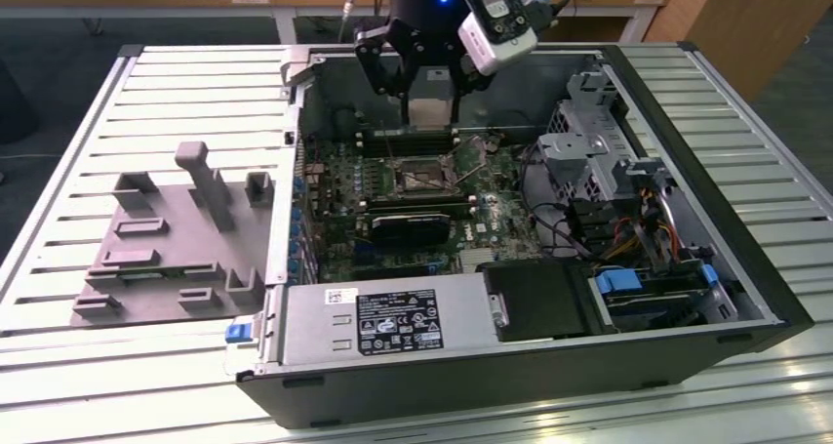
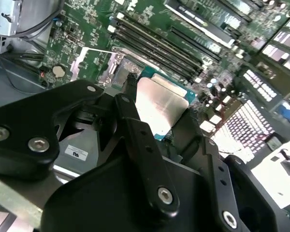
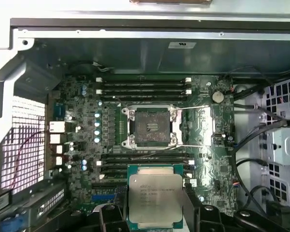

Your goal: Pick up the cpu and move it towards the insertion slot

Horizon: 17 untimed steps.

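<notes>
**The chip is carried above the board**

The gripper (image 1: pixel 427 91) is clenched on the cpu (image 3: pixel 155 198) by its edges, keeping it flat above the motherboard (image 3: pixel 217 140), near the open insertion slot (image 3: pixel 151 126) but not yet over it.

The cpu (image 3: pixel 155 199), silver-topped with a green rim, hung level above the board, apart from the insertion slot (image 3: pixel 151 127), whose dark centre lay open.
</notes>
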### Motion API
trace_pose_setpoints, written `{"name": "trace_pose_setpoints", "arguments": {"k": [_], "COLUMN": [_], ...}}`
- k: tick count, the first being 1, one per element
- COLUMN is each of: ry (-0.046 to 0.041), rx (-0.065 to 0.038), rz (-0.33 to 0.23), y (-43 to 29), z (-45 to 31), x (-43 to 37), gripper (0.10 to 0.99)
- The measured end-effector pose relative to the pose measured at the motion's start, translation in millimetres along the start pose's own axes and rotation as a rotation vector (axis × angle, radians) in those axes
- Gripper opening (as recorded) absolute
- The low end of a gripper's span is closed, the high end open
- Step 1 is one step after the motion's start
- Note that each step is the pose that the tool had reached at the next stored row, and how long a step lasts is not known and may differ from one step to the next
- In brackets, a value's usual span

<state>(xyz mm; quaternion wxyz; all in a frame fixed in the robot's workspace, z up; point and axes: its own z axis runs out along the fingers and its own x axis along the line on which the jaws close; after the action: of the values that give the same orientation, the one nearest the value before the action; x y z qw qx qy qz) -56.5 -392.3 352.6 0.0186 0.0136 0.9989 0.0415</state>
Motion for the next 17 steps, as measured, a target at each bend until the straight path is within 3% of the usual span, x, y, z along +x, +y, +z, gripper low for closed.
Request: {"name": "trace_pose_setpoints", "arguments": {"k": [8, 17], "ry": [0.0, 0.0], "rx": [0.0, 0.0], "rz": [0.0, 0.0], "y": [11.0, 30.2], "z": [11.9, 15.9], "x": [-14.2, -15.3], "gripper": [0.537, 0.537]}}
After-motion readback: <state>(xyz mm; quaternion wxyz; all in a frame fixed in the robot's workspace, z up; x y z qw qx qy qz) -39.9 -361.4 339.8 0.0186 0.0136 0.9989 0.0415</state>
